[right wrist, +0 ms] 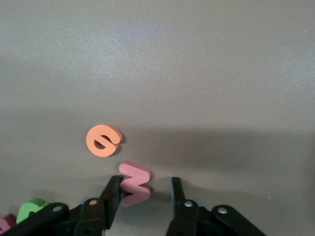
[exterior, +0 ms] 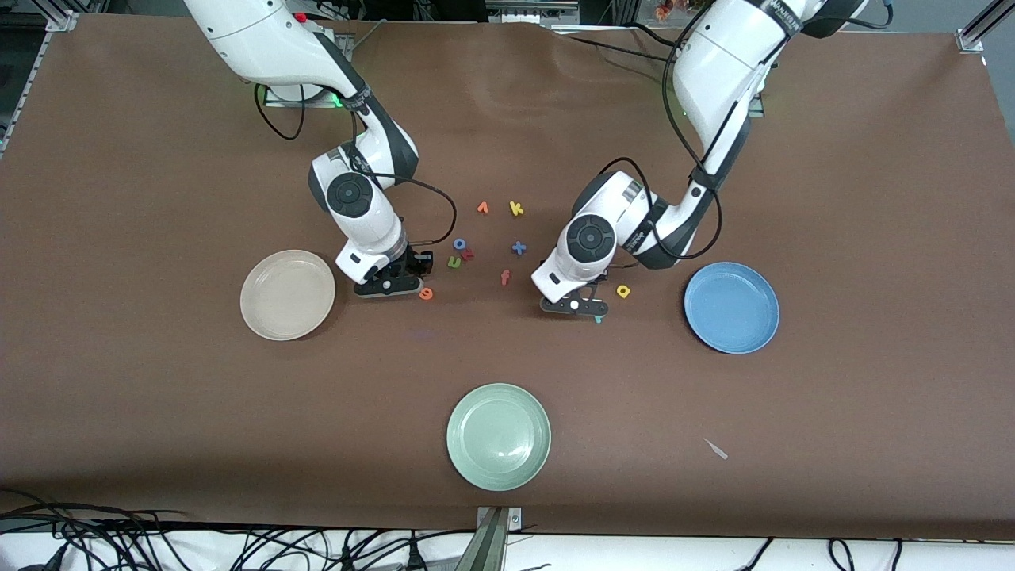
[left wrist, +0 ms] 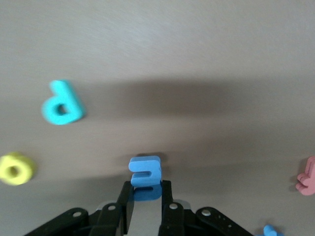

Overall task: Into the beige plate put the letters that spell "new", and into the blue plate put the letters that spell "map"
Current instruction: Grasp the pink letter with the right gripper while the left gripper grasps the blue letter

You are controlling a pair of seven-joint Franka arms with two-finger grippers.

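The bench [exterior: 158,159] is carrying three round, shallow plates with plain rims. The beige plate [exterior: 287,294], cream in colour, is sitting at mid-height of the front view toward the right arm's end. The blue plate [exterior: 731,307], mid-blue, is sitting at the same height toward the left arm's end. The pale green plate [exterior: 498,436] is sitting in the lower centre of the frame.

Two hands are working low at the bench, both at mid-frame between the beige and blue plates. The left hand [left wrist: 146,189] is gripping the blue "m" [left wrist: 145,172] between closed fingers. The right hand [right wrist: 147,189] is standing open around the pinkish-red "w" [right wrist: 134,183]: one finger is touching the letter and the other is standing apart from it.

Three "new" letters are showing. The "w" is lying on the bench, the orange "e" [right wrist: 103,140] is lying just beside it, and the green "n" [right wrist: 30,209] is lying near the right hand.

Three "map" letters are showing. The teal "p" [left wrist: 61,103] and the yellow "a" [left wrist: 15,168] are lying on the bench near the left hand.
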